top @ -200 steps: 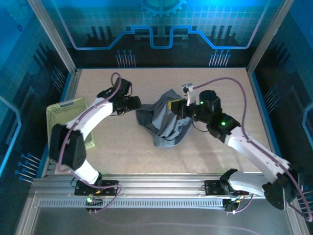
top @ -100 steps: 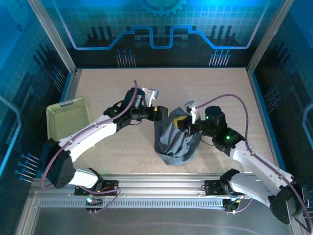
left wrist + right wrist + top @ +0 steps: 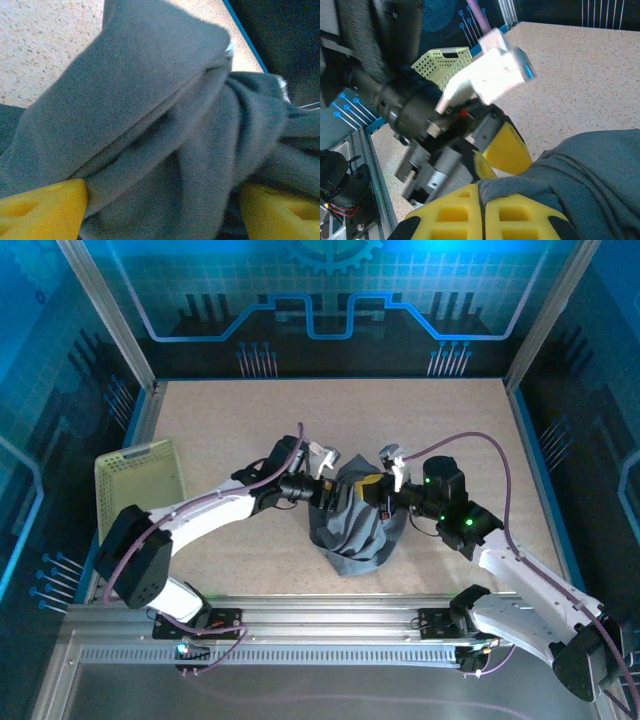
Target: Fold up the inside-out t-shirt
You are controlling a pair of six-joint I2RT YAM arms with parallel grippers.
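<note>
- Speckled tan table (image 3: pixel 230 410); inside-out t-shirt (image 3: pixel 355 530) bunched mid-table, drawn up between my two claws.
- Right claw (image 3: pixel 481 207) pressed together, pinching a cloth edge. Left claw (image 3: pixel 160 215) spread wide, thick folds between its pads.
- Cloth soft, limp, probably light; best taken at a hem or seam.
- Right wrist view catches the mesh basket (image 3: pixel 447 62); left wrist view gives the folds close up.

I have a pale yellow-green plastic mesh basket (image 3: pixel 138 480) at the left of the top view, at the left edge of the beige speckled tabletop (image 3: pixel 450 410). My right wrist view shows it (image 3: pixel 445 62) upper left of centre. A blue-lit circuit-pattern back panel (image 3: pixel 320 300) spans the top, and silver aluminium rails (image 3: pixel 330 625) cross the bottom.
</note>
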